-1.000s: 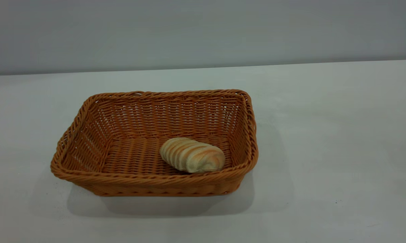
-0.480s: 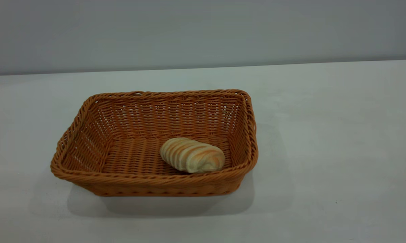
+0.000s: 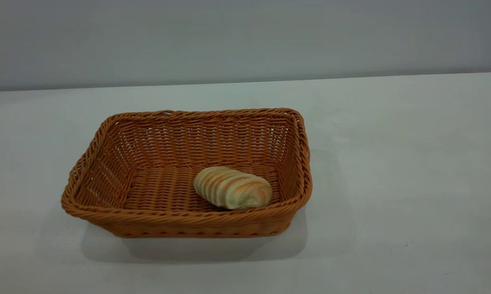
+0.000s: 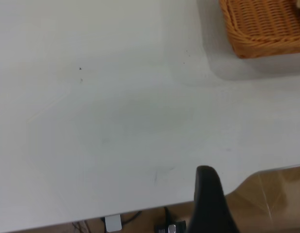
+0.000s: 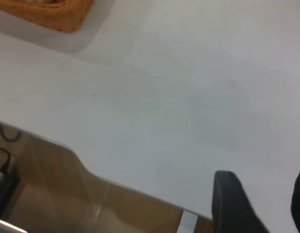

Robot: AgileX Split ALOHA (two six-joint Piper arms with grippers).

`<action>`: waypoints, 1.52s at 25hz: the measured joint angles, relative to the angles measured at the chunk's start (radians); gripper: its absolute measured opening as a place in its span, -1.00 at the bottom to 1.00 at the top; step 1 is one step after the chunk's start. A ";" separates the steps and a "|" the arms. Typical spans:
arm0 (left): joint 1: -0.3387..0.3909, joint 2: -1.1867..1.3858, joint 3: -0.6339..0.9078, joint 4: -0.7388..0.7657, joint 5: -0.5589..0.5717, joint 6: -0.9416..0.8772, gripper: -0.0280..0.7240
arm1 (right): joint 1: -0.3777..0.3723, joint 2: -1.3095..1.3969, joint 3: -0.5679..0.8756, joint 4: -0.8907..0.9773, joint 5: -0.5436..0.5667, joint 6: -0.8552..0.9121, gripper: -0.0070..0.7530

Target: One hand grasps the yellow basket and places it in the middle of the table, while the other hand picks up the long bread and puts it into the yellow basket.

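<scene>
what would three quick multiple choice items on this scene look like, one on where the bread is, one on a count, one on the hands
1. Where does the long bread lie?
A. on the bare table
B. inside the yellow basket, nearer its right wall
C. on the basket's rim

2. How many breads show?
A. one
B. two
C. three

3. What are the hands doing?
A. both grip the basket
B. one holds the bread
C. neither touches anything

Key: 1 B, woven floor and walls surround it. 2 A, one striped roll in the exterior view. 3 C, the left hand and right hand hang over the table edge, away from the basket.
</scene>
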 joint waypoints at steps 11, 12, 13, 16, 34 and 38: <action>0.000 0.000 0.000 -0.002 0.000 0.001 0.51 | 0.000 0.000 0.005 0.000 0.000 0.000 -0.07; 0.000 0.000 0.000 -0.002 0.000 0.001 0.51 | 0.000 0.000 0.006 0.000 0.000 0.000 -0.07; 0.000 0.000 0.000 -0.002 0.000 0.001 0.51 | 0.000 0.000 0.008 0.000 0.000 0.000 -0.07; 0.000 0.000 0.000 -0.002 0.000 0.002 0.51 | 0.000 0.000 0.008 0.000 0.000 0.000 -0.07; 0.118 -0.117 0.000 -0.002 -0.001 0.003 0.51 | -0.254 -0.184 0.008 0.004 0.003 0.000 -0.07; 0.124 -0.122 0.000 -0.002 -0.001 0.003 0.51 | -0.254 -0.184 0.008 0.004 0.003 0.000 -0.07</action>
